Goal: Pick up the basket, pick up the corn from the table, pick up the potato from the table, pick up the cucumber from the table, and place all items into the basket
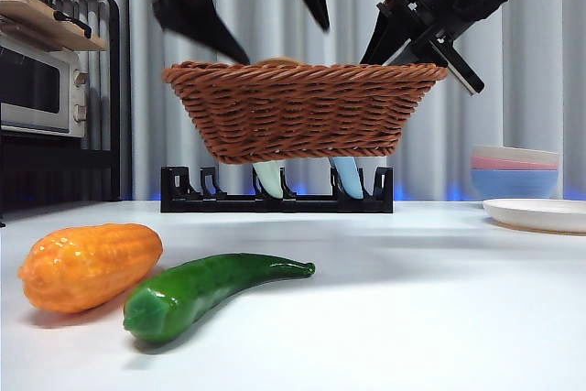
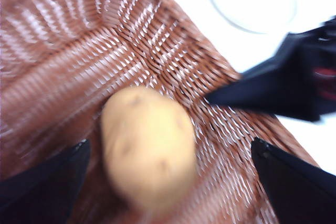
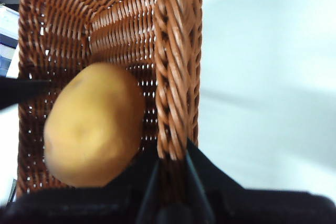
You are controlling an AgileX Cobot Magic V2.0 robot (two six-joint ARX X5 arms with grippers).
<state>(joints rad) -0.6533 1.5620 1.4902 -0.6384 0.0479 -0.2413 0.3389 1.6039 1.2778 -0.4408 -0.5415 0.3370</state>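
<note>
Lying near front-left edge of table (image 1: 439, 318): ridged orange corn (image 1: 90, 266), glossy green cucumber (image 1: 206, 291) touching it. Hanging mid-air farther back: brown wicker basket (image 1: 298, 112), right gripper (image 3: 170, 156) pinching rim. Keeping it level. Left gripper (image 2: 168, 166) spreading wide, letting tan potato (image 2: 148, 148) go inside.

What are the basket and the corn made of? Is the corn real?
The basket looks like brown woven wicker or rattan: you can see plaited strands and gaps in its weave. The corn is probably plastic, not real: its orange-yellow skin is glossy, with smooth molded ridges for kernels.
</note>
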